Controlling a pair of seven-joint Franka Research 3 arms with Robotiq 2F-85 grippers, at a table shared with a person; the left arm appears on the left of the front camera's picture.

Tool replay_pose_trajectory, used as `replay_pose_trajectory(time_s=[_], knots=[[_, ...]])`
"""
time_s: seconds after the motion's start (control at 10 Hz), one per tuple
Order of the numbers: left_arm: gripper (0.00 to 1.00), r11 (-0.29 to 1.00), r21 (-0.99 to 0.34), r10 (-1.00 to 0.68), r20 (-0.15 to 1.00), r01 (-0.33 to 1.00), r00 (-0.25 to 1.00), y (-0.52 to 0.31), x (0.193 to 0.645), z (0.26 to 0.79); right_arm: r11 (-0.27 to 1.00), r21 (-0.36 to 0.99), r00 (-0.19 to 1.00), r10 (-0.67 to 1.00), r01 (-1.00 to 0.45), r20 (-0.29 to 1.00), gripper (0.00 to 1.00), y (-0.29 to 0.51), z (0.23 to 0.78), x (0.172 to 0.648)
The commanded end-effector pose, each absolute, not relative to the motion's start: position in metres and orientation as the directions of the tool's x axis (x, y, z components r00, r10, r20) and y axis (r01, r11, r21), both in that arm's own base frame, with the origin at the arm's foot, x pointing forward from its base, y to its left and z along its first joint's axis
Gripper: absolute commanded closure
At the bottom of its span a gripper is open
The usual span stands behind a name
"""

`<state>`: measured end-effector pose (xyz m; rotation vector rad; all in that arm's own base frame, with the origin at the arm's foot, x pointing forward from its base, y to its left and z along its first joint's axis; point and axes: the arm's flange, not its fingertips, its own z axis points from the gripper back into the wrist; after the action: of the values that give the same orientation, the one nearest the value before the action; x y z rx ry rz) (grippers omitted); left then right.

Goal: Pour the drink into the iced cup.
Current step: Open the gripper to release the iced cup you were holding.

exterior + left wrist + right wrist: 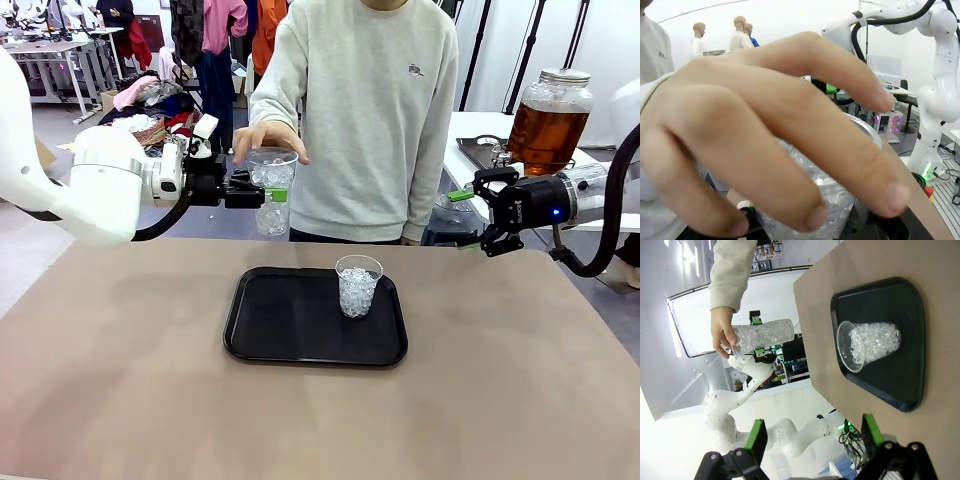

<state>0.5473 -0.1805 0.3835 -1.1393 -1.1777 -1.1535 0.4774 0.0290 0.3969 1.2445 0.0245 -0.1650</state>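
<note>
My left gripper [262,192] is shut on a clear plastic iced cup [272,190], held upright in the air beyond the table's far edge. The person's hand [266,136] rests over its rim. In the left wrist view that hand [765,135] covers most of the iced cup [840,200]. Another iced cup [358,285] stands upright on the black tray [290,320]. My right gripper [466,218] hangs open and holds nothing, to the right above the far edge. In the right wrist view its green-padded fingers [757,440] point towards the tray's cup [870,345]. The amber-brown drink fills a large glass jar [548,120] behind the right gripper.
The tray [910,300] lies mid-table on the brown tabletop [120,380], with bare surface all around it. The person stands at the far side. The jar sits on a separate white table at the back right.
</note>
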Motion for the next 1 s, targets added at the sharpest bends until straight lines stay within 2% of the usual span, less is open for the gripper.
replay_pose_trajectory(time_s=[0.0, 0.9], knots=[[0.34, 0.065, -0.029, -0.045, 0.998, 0.997, 0.032, -0.1809, 0.5463, 0.3875, 0.31, 0.941, 0.988, -0.11, 0.135, -0.106, 0.0, 0.0299, 0.3984, 0.4777], [0.34, 0.065, -0.029, -0.045, 0.998, 0.997, 0.032, -0.1809, 0.5463, 0.3875, 0.31, 0.941, 0.988, -0.11, 0.135, -0.106, 0.0, 0.0299, 0.3984, 0.4777]])
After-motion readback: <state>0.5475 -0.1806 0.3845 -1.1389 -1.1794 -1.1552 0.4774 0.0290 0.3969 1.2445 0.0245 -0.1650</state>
